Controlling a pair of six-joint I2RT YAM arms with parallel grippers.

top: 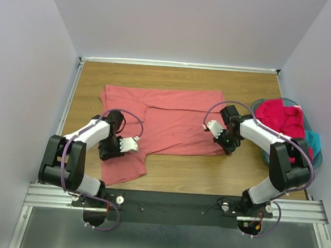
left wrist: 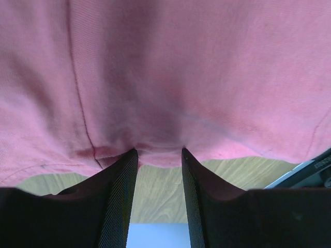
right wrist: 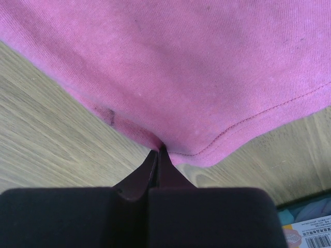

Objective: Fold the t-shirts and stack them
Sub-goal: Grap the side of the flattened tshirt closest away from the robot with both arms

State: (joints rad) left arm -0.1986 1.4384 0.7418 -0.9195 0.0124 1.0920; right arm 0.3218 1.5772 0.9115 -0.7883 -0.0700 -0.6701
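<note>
Bench: pale wood, walled on three sides, arms mounted at the 6 o'clock edge.

Pink shirt: large, lying mid-bench. It is mostly flat, with an upper layer overlapping across the middle. One lobe of cloth trails off towards 7 o'clock, and the lower hem runs along the 6 o'clock side. The wrist views show the same cloth close up, with a stitched hem and a few dark marks.

Left end effector: down on the shirt's 8 o'clock part, where the trailing lobe begins. From its wrist view the fingers stand spread, with bare bench showing in the gap. The cloth edge sits just between the tips.

Right end effector: at the shirt's 4 o'clock corner. From its wrist view the fingers are pressed together, pinching the pink shirt's hem right at that corner.

Basket: round, teal, at the bench's 3 o'clock edge and just beside the right arm.

Red shirt: crumpled, heaped in the basket and rising over its rim.

Teal shirt: bunched in the basket on the 3 o'clock side of the red shirt, only partly visible.
</note>
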